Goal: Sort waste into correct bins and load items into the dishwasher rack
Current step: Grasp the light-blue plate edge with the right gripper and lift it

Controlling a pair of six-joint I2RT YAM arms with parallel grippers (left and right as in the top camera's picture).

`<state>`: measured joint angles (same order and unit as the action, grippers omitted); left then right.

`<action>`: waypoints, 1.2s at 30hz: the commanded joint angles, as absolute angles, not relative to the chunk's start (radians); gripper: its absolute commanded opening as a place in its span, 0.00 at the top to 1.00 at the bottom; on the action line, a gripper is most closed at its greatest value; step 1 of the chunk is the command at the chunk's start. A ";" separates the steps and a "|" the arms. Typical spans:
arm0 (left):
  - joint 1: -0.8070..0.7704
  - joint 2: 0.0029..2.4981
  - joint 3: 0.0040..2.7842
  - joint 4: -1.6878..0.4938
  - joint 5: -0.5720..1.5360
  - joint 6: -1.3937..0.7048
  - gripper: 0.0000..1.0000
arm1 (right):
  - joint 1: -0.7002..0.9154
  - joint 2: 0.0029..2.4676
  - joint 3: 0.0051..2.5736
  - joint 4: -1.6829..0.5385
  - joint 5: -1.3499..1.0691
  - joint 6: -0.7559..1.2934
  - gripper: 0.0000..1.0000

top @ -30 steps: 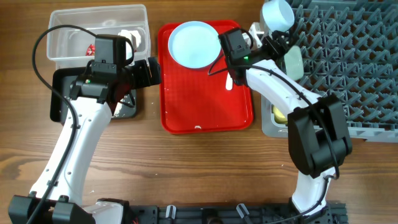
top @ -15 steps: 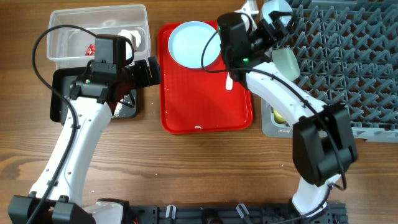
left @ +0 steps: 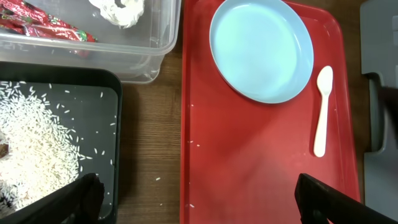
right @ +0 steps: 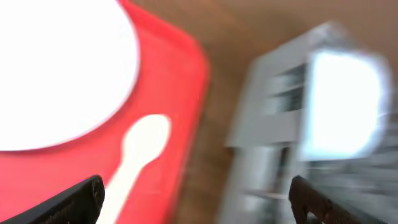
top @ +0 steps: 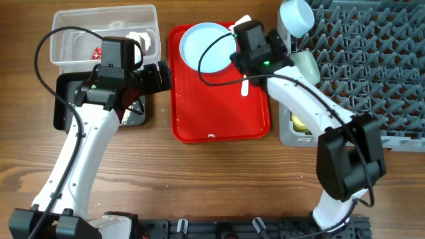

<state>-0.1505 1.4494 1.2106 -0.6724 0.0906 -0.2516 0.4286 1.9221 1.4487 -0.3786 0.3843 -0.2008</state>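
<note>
My right gripper (top: 254,45) is open and empty, above the right edge of the red tray beside the pale-blue plate (top: 206,46). Its blurred wrist view (right: 199,202) shows the plate (right: 56,68) and the white spoon (right: 140,155). The spoon (top: 244,86) lies on the tray. A pale-blue bowl (top: 297,16), a mint-green bowl (top: 307,65) and a yellow cup (top: 299,123) sit at the left edge of the grey rack (top: 372,66). My left gripper (top: 159,76) is open and empty (left: 202,205) between the black tray (top: 63,99) and the red tray.
The clear tub (left: 155,56) holds a red wrapper (left: 37,28) and a white tissue (left: 121,11). The black tray (left: 115,112) holds rice (left: 31,149). A few grains lie on the wood and on the flat red tray (top: 219,113).
My right gripper has swung left, away from the pale-blue bowl at the rack's corner, to the red tray's right edge. The bowl stays in the rack. The left arm has not moved.
</note>
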 commanded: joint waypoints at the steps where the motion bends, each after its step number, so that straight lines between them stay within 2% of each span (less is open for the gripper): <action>1: -0.152 1.457 1.216 -0.669 0.081 -0.239 0.00 | 0.400 1.858 1.455 -0.397 0.030 0.095 0.05; 5: -0.152 1.457 1.216 -0.669 0.081 -0.239 0.00 | 0.400 1.858 1.454 -0.337 -0.122 0.282 0.18; 7: -0.152 1.457 1.216 -0.669 0.080 -0.239 0.00 | 0.401 1.874 1.454 -0.302 -0.126 0.451 0.24; 9: -0.152 1.457 1.216 -0.669 0.081 -0.239 0.00 | 0.401 1.891 1.454 -0.292 -0.101 0.541 0.39; 11: -0.152 1.457 1.216 -0.669 0.081 -0.239 0.00 | 0.402 1.916 1.454 -0.290 -0.044 0.633 0.46; 18: -0.152 1.457 1.216 -0.669 0.081 -0.239 0.00 | 0.403 2.043 1.454 -0.228 -0.014 0.811 0.57; 20: -0.153 1.457 1.216 -0.669 0.081 -0.239 0.00 | 0.403 2.079 1.454 -0.204 -0.010 0.823 0.62; 26: -0.152 1.457 1.216 -0.669 0.080 -0.239 0.00 | 0.403 2.141 1.454 -0.204 0.057 0.871 0.68; 36: -0.152 1.457 1.216 -0.669 0.081 -0.239 0.00 | 0.414 2.235 1.454 -0.171 0.023 1.006 0.79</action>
<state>-0.1505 1.4494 1.2106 -0.6724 0.0906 -0.2516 0.4004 2.1857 1.4487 -0.1753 0.0299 0.9463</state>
